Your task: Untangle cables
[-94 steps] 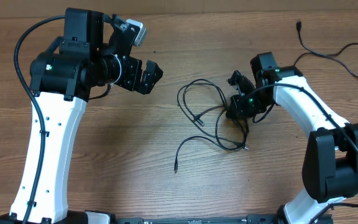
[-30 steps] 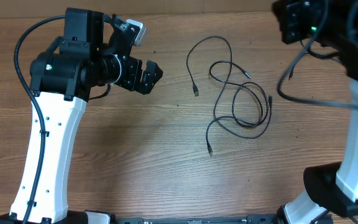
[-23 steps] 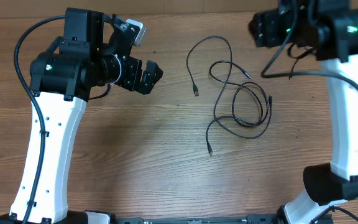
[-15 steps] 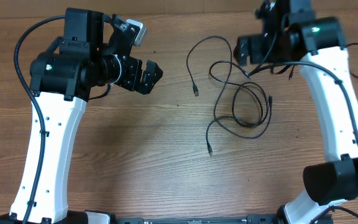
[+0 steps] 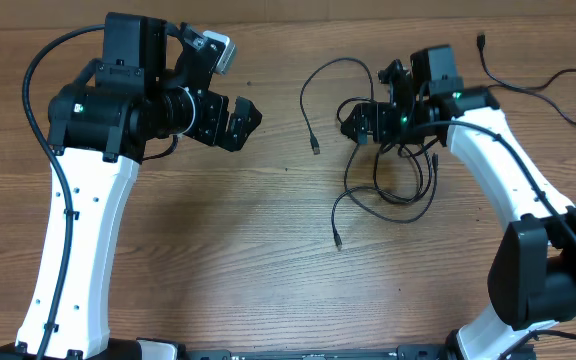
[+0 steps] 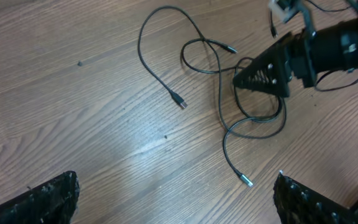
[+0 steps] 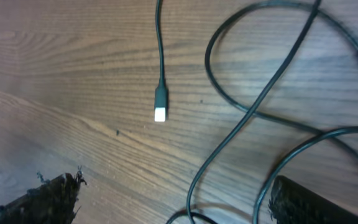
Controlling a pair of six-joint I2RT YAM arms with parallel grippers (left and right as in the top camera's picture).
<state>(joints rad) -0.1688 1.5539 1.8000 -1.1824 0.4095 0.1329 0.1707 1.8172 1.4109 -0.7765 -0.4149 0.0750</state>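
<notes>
Wood-grain counter is seen bearing the cables, which are looped together right of centre in the overhead frame. One plug is shown white-tipped in the upper middle of the right wrist frame. The right tool is held low over the upper loops, its fingers spread wide with nothing pinched. The left tool is seen at the upper left of the overhead frame, well apart from the cables, likewise spread wide and empty.
</notes>
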